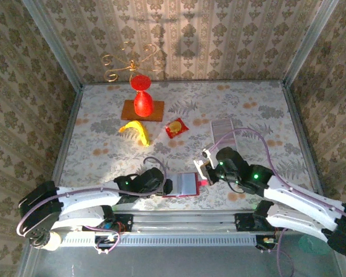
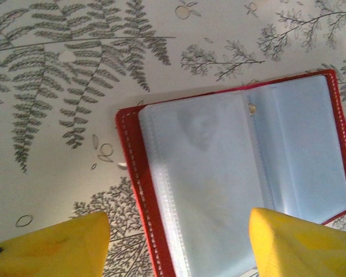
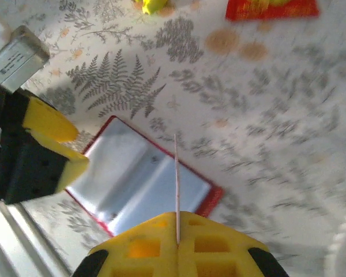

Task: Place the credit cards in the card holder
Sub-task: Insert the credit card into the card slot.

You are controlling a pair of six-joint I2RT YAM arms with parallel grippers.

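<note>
The right pincer (image 3: 177, 228) is closed on one credit card (image 3: 176, 173). The card stands on its edge between the two yellow fingers and shows as a thin pale line that sticks out in front of the fingertips. Under the tip of this card, just ahead of the right pincer, the card holder (image 3: 139, 182) lies open and flat on the tabletop (image 3: 265, 133), with its pale clear pockets facing up and its red border around them.

The left pincer (image 2: 179, 228) is open, with its yellow fingers well apart. One finger (image 2: 300, 242) is over the near edge of the card holder, the other finger (image 2: 57, 245) is over the bare tabletop beside it. I cannot tell if they touch the holder.

A pale, ribbed rectangular object (image 1: 222, 126) lies on the tabletop farther out, beyond the right pincer and well apart from it. A red sachet (image 1: 176, 127) lies left of this object.
</note>
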